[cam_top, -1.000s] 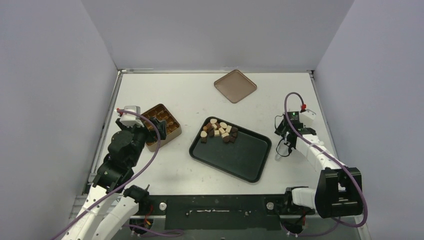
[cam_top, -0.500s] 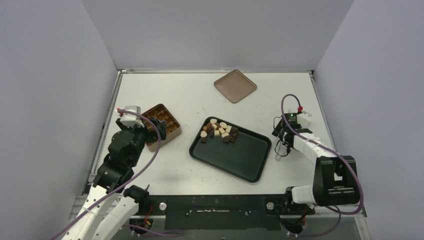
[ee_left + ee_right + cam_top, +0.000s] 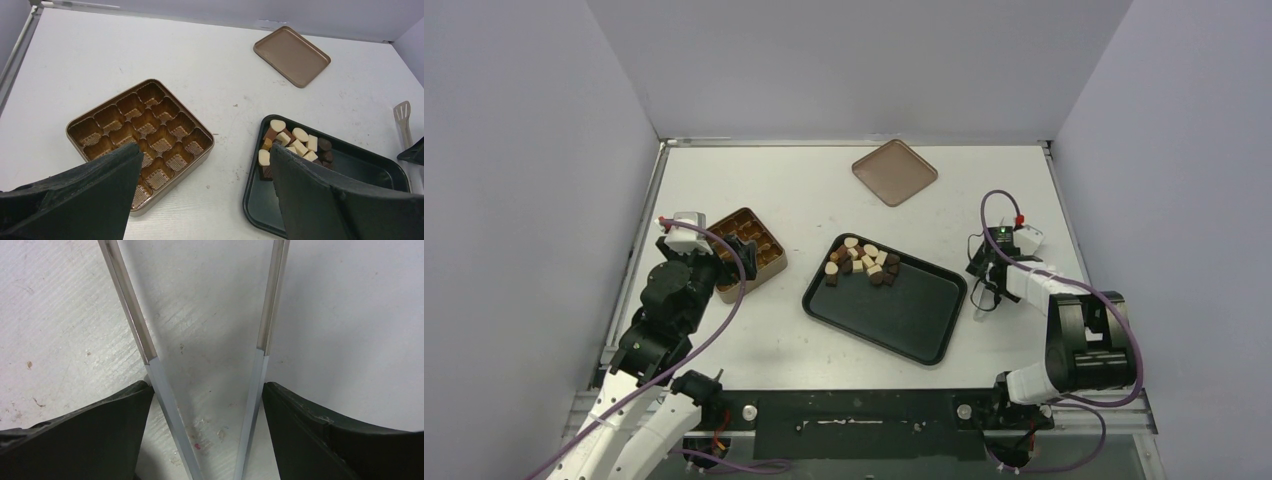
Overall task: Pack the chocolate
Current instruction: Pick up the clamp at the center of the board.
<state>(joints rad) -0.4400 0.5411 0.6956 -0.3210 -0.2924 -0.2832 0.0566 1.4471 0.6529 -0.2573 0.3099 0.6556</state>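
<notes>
The chocolate (image 3: 862,262), a heap of dark brown and cream pieces (image 3: 295,142), lies in the far corner of a black tray (image 3: 914,320). An empty gold-brown tin (image 3: 754,243) with moulded cells (image 3: 145,125) sits to its left. My left gripper (image 3: 736,258) hovers open over the tin's near edge (image 3: 204,147), holding nothing. Metal tongs (image 3: 980,298) lie right of the tray. My right gripper (image 3: 986,278) is low over them. Both tong arms (image 3: 135,315) run between its jaws (image 3: 207,385), and each finger rests against an arm's outer side.
A flat brown lid (image 3: 894,171) lies at the back of the white table (image 3: 292,56). One tong tip (image 3: 402,117) shows just right of the tray (image 3: 370,170). Grey walls close in the table on three sides.
The right arm's elbow has folded in toward its base while its gripper stayed at the tongs. Left arm, tray and chocolate have not moved.
</notes>
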